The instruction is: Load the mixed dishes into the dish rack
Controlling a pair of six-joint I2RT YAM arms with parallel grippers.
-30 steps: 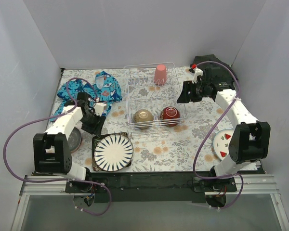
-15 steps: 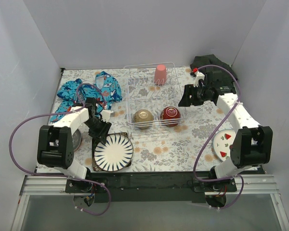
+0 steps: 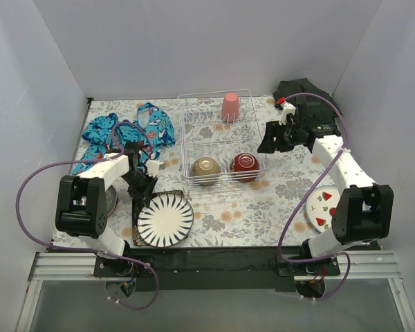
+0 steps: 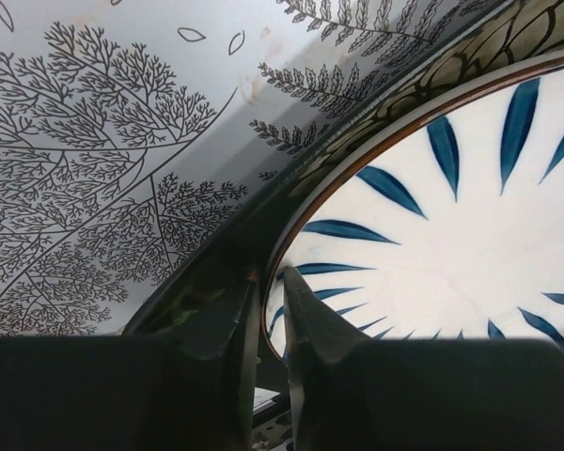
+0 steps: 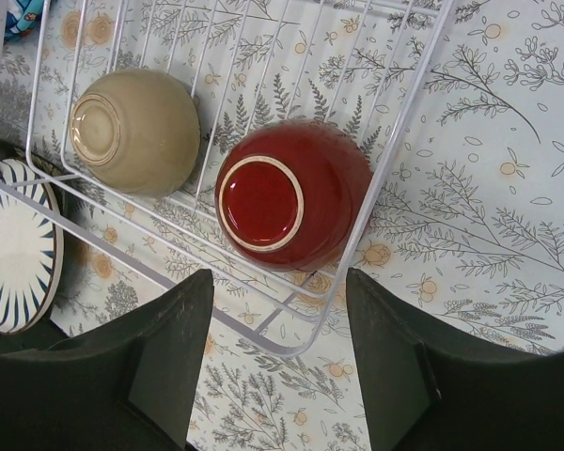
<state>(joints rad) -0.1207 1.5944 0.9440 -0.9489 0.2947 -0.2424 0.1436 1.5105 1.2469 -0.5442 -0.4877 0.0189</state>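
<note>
Three dishes sit in the rack [image 3: 207,128]: a pink cup [image 3: 230,107] upside down near the far side, and a cream bowl [image 3: 206,169] and a red bowl [image 3: 245,166] side by side, bottoms up, along the near side. Left of the rack's near corner, on the flowered table [image 3: 256,207], a striped plate [image 3: 165,220] lies on top of a dark square plate [image 3: 136,228]. The left tool [image 4: 269,310] is down at the far left rim of the striped plate, its fingers [image 4: 310,348] drawn narrow with the plate's edge pinched between them. The right tool [image 3: 271,137] hangs above the rack's near right corner, jaws wide and holding nothing, with the red bowl directly below in the wrist view. A watermelon plate [image 3: 321,206] rests on the table near the right edge, partly hidden by the right arm. Another dish [image 3: 109,200] shows under the left arm, too covered to tell which one. A blue cloth [image 3: 128,131] is bunched at the far left, well apart from a dark cloth [image 3: 301,90] in the far right corner.
</note>
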